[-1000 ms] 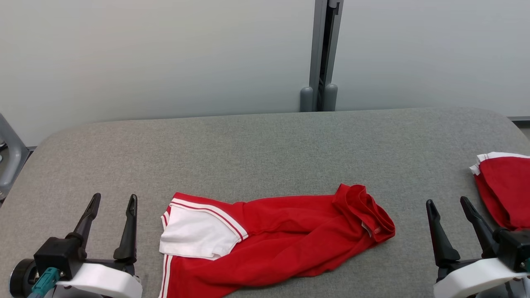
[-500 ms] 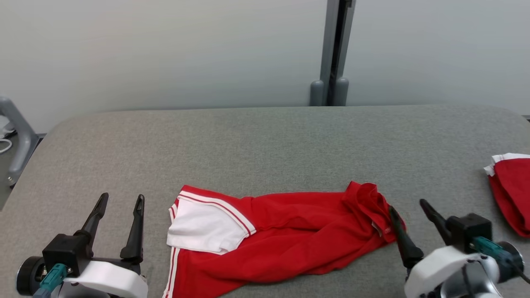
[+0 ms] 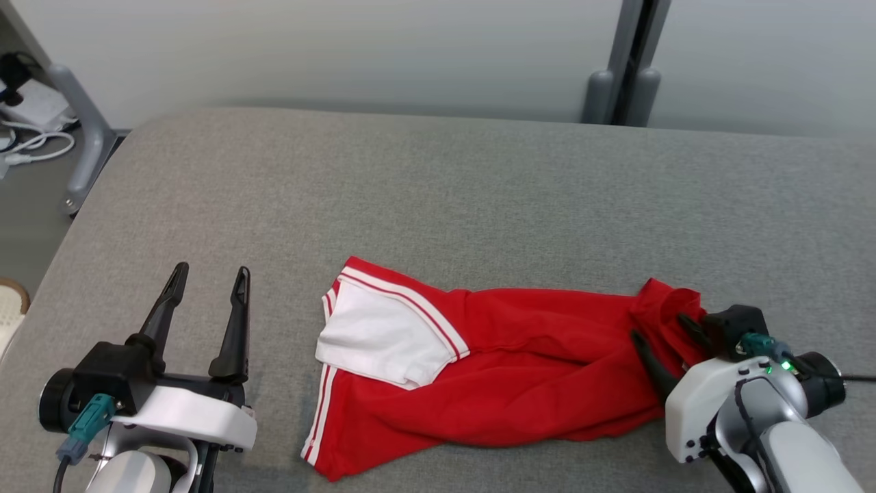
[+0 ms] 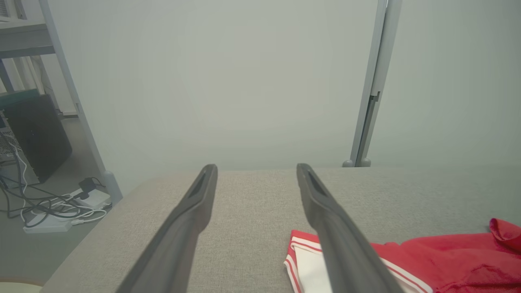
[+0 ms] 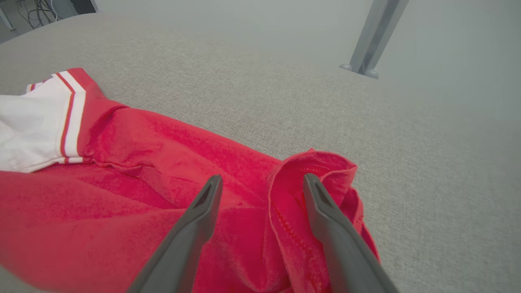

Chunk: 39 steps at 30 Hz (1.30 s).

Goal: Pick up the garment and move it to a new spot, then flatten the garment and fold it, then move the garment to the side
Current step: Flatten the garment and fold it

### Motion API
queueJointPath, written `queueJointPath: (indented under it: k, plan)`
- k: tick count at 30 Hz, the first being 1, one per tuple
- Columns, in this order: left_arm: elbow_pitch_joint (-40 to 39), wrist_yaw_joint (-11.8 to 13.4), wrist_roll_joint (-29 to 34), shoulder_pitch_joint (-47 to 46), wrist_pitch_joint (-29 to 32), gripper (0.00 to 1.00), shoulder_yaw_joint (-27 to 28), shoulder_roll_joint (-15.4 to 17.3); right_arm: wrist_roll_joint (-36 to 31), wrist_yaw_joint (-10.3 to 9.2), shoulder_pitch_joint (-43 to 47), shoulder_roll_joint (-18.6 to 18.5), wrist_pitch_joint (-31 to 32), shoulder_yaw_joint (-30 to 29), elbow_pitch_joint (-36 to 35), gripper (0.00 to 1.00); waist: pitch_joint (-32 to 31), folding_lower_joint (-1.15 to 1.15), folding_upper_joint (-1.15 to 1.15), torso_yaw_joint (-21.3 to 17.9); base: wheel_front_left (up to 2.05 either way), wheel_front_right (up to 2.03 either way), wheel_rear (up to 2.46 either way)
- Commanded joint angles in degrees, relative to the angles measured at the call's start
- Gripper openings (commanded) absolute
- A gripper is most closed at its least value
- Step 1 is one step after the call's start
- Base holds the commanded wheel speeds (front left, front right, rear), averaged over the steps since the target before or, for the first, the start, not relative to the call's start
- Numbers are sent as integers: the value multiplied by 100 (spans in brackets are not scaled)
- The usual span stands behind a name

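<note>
Roughly, right fingers (image 5: 191, 236) straddle the bunched end of the garment (image 5: 142, 162)

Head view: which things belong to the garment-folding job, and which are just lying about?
Job:
- red garment
- right tool, open at its bunched end
- left tool, open
- grey table

Lying about:
- floor cables
- grey post
- metal leg
</note>
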Motion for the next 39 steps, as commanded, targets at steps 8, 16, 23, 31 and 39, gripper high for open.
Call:
queueJointPath:
  k: [8, 16, 23, 31, 39]
  plan:
    - [178, -58, 6, -284, -167, 100, 22, -60, 135, -2, -439, -79, 34, -215, 385, 0, 212, 0, 0, 101, 0, 0, 0]
    - [282, -72, 11, -363, -238, 100, 56, -49, 53, -2, -833, -46, -403, -760, -198, 0, 187, 0, 0, -199, 0, 0, 0]
    - [295, -32, -15, -264, -264, 100, 49, -81, 98, -2, 526, 439, -258, -1438, -1193, 0, 129, 0, 0, -453, 0, 0, 0]
    - [279, 8, -52, -177, -243, 100, 80, -19, 414, -2, 1611, 618, -209, -1684, -921, 0, 62, 0, 0, -573, 0, 0, 0]
    - [261, 86, -93, -16, -168, 100, 78, 32, 736, -2, 1924, 622, -411, -1678, 118, 20, -151, 0, 0, -605, 0, 0, 0]
